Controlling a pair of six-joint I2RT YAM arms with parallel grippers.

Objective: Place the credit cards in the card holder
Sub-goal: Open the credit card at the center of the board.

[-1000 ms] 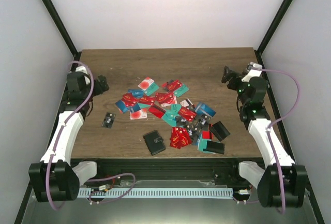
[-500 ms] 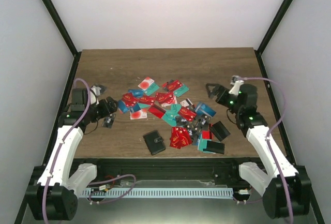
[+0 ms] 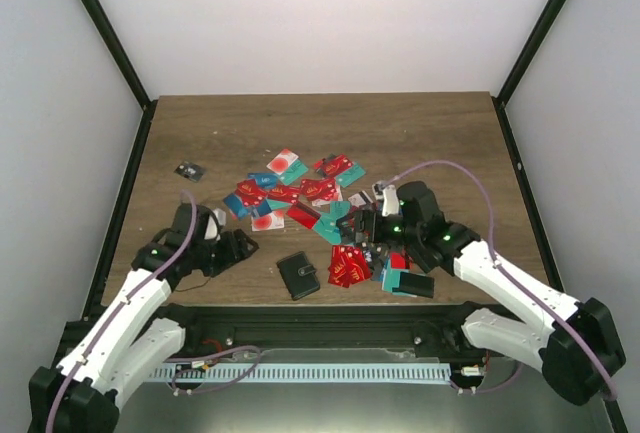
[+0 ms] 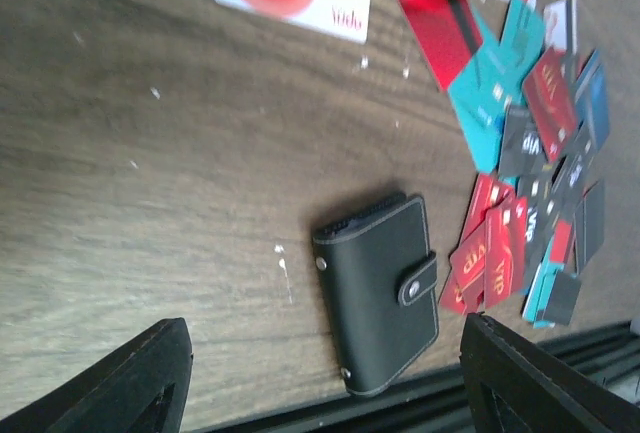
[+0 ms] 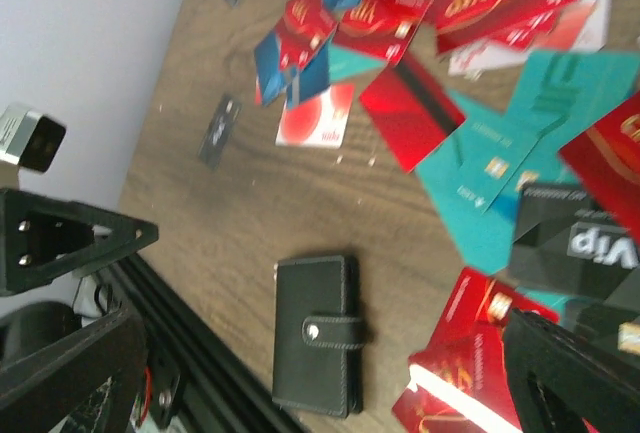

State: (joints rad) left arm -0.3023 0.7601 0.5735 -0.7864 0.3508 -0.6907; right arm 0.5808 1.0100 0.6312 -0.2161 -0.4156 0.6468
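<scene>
Top external shows both your arms swung down, jaws released: the clasped card holder (image 3: 298,275) sits just ahead of the left gripper (image 3: 247,247) and the credit cards (image 3: 318,189) lie beneath the right gripper (image 3: 359,231), loading not yet begun.

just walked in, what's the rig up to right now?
Cards-into-holder job, and nothing is gripped yet. The left gripper is open and low, just left of the holder, which lies closed with its clasp snapped, beside the pile. The right gripper hovers open over the scattered cards. No card has visibly gone into the holder.
</scene>
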